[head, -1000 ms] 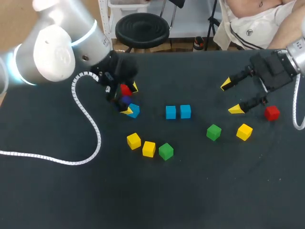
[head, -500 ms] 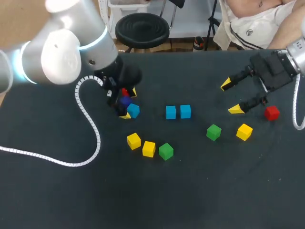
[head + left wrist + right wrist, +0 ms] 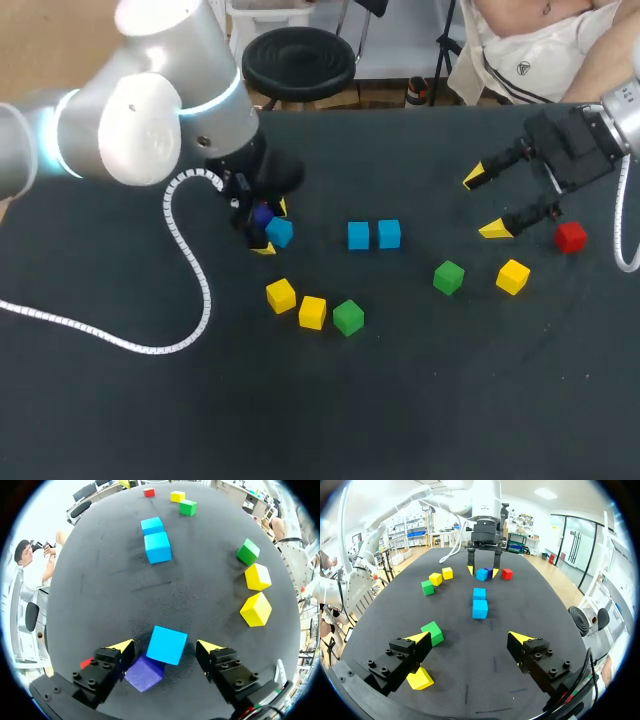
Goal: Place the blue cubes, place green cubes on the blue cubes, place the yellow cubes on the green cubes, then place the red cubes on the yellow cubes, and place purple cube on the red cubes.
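Our left pincer (image 3: pixel 165 647) is down at the dark matte table (image 3: pixel 420 400). Its two yellow-tipped fingers stand wide enough to straddle a small blue wooden cube (image 3: pixel 166 645) with a sliver of gap on each side, so it has hold of nothing. A small purple wooden cube (image 3: pixel 145 672) sits against that cube's near corner, close to one finger. Just past the purple one, away from the blue, lies a small red wooden cube (image 3: pixel 506 573).

In the head view, twelve o'clock is the table's far edge. A pair of blue wooden cubes (image 3: pixel 358 236) sits side by side at three o'clock from the left pincer, near but apart. At five o'clock lie two yellow wooden cubes (image 3: pixel 312 311) and a green wooden cube (image 3: pixel 348 317). Well beyond the pair, also at three o'clock, our right pincer (image 3: pixel 484 203) hangs wide open and empty.

We judge the blue layer is in hand, with this third blue cube due to join the pair. The next move calls for closing on the blue cube alone, because the purple neighbour could get pinched or dragged.
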`<state>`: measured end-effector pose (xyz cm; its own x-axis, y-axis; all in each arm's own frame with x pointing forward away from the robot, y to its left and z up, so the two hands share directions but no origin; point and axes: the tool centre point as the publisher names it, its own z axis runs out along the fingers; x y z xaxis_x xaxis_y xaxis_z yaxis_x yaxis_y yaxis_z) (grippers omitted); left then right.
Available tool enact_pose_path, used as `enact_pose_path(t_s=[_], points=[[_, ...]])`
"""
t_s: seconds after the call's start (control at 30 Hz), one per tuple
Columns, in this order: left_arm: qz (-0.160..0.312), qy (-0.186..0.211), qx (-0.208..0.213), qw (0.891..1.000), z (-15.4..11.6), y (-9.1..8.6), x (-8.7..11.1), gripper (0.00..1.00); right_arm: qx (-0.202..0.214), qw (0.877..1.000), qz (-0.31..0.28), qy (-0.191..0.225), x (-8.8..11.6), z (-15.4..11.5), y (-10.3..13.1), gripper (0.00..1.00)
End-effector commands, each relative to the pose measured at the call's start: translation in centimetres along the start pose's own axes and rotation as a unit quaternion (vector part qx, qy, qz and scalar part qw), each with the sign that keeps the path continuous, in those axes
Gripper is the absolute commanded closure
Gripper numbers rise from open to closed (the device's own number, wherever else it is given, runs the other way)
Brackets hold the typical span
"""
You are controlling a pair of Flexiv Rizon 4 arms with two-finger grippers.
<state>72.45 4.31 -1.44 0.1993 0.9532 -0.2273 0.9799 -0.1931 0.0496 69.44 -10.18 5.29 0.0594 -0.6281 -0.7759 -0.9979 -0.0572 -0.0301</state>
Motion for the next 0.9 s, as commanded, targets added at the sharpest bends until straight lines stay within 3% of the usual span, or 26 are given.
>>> enact_pose_path(t_s=[0.03,0.1,0.13,0.17,0.33,0.4,0.47,0.7,0.9], points=[[0.000,0.006,0.003,1.000,0.1,0.3,-0.1,0.24,0.000,1.000,0.000,-0.001,0.0,0.0,0.0,0.00],[0.000,0.009,0.003,1.000,0.1,0.3,0.0,0.25,0.000,1.000,0.000,-0.001,0.0,0.0,0.0,0.00],[0.000,0.009,0.003,1.000,0.1,0.3,0.0,0.31,0.000,1.000,0.000,-0.001,0.0,0.0,0.0,0.00],[-0.001,0.010,0.003,1.000,0.2,0.3,0.1,0.46,0.000,1.000,0.000,-0.001,0.0,0.0,0.0,0.00],[-0.002,0.011,0.003,1.000,0.2,0.1,0.2,0.65,0.000,1.000,0.000,-0.001,0.0,0.0,0.0,0.00],[-0.003,0.011,0.003,1.000,0.3,0.0,0.3,0.78,0.000,1.000,0.000,-0.001,0.0,0.0,0.0,0.00],[-0.004,0.010,0.004,1.000,0.4,0.0,0.3,1.00,0.000,1.000,0.000,-0.001,0.0,0.0,0.0,0.00],[-0.017,0.012,-0.002,1.000,-0.3,-0.8,-0.8,1.00,0.000,1.000,0.000,-0.001,0.0,0.0,0.0,0.00],[-0.066,0.022,0.000,0.998,-0.5,-1.8,-3.0,1.00,0.000,1.000,0.000,-0.001,0.0,0.0,0.0,0.00]])
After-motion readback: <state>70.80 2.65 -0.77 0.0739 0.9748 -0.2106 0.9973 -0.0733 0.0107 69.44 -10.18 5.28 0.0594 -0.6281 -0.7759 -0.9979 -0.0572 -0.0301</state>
